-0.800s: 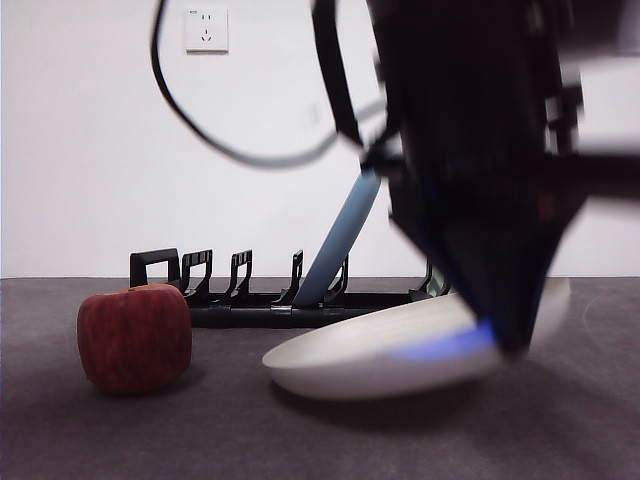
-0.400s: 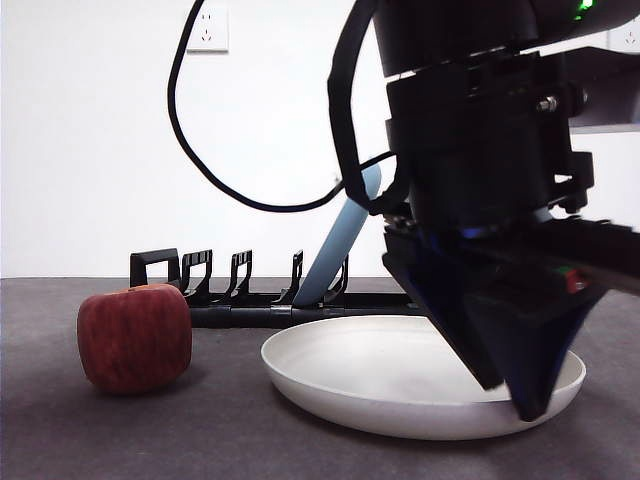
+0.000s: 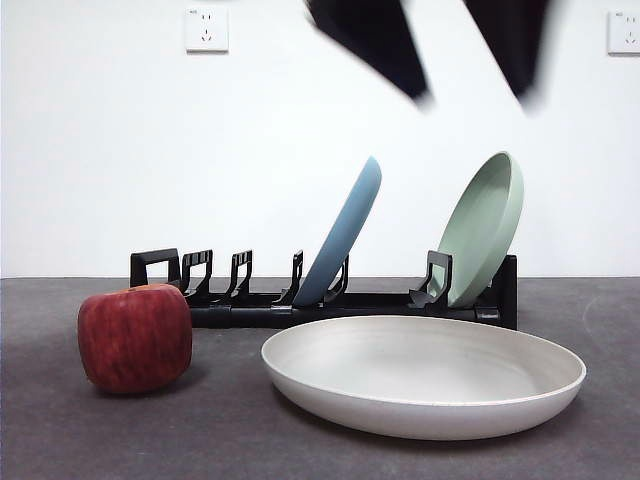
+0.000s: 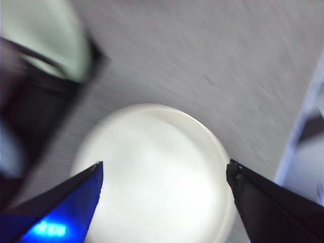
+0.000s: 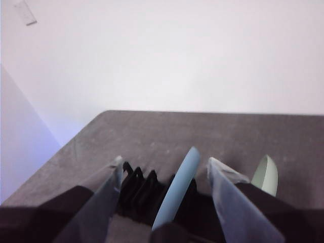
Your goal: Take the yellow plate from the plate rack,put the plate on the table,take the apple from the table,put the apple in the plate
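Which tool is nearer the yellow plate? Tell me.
Left. The left tool hangs open directly above the yellow plate, apart from it. The right tool is open, farther off, facing the plate rack.

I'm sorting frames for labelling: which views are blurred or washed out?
Front view: apple, plate and rack sharp; only the left gripper overhead smears. Left wrist view: motion-blurred throughout, plate glaring white. Right wrist view: soft, hazy.

A: How is the light?
B: Bright and even in front; soft shadows lie under the apple [image 3: 135, 337] and yellow plate [image 3: 423, 375].
A: Any blur?
B: The left wrist view smears, the plate glaring white.
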Controlling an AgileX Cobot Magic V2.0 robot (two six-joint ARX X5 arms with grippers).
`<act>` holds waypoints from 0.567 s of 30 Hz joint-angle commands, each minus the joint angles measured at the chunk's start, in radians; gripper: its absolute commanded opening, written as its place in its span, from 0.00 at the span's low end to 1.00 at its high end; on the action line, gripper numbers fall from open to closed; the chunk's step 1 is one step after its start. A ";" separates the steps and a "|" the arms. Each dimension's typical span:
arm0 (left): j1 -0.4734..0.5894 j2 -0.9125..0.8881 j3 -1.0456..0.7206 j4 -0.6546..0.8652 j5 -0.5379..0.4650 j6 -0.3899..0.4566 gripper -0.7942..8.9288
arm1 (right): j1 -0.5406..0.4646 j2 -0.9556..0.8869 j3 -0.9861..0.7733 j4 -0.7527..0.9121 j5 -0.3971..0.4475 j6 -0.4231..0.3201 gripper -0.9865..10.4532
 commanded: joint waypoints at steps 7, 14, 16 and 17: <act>0.305 -0.307 -0.003 -0.097 -0.097 -0.006 0.50 | 0.145 0.047 0.033 0.024 -0.001 -0.014 0.45; 0.603 -0.488 -0.003 -0.231 -0.104 -0.005 0.50 | 0.394 0.198 0.122 0.023 0.061 -0.071 0.45; 0.672 -0.535 -0.003 -0.255 -0.121 -0.003 0.50 | 0.480 0.253 0.149 0.012 0.116 -0.100 0.45; 0.707 -0.562 -0.003 -0.265 -0.128 0.001 0.50 | 0.524 0.286 0.164 0.002 0.145 -0.114 0.45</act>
